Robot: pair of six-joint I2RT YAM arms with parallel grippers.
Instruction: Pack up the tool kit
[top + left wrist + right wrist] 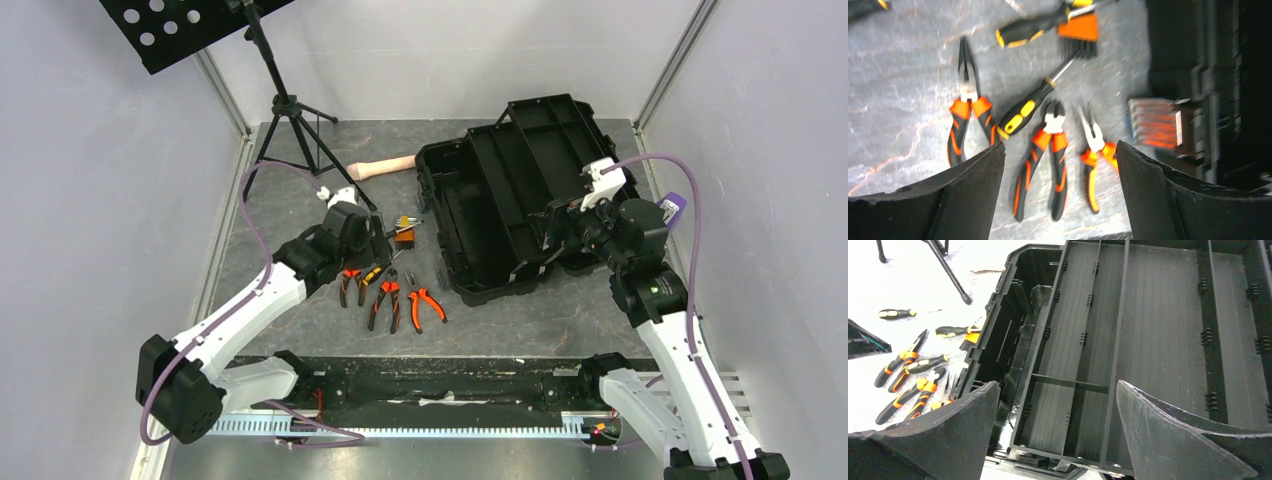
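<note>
One toolbox [478, 215] lies open on the right half of the worktop, reaching toward the far right corner. Its long axis runs from the near edge to the far edge, with the far end leaning a little left. Its lid is folded out flat on the right side, and both halves face up. Just left of it, near the middle of the worktop, lie three pairs of pliers and three screwdrivers. The long-nosed pliers [966, 112], the cutting pliers [1049, 150] and the small pliers [1093, 155] lie side by side. All three have their noses toward the far edge and their orange handles toward the near edge. One screwdriver [1023, 112] lies slantwise between the first two pairs, handle near-left and tip far-right. A second screwdriver [1032, 31] lies beyond them, roughly along the far edge, its shaft toward the toolbox and beside an orange and black block [1077, 31] too blurred to identify. A third screwdriver [895, 313] lies apart, further left. The left gripper [1059, 150] hangs over the pliers with its jaws wide apart and nothing between them. The right gripper [1058, 384] hangs over the near end of the toolbox, its jaws also apart and holding nothing.
</note>
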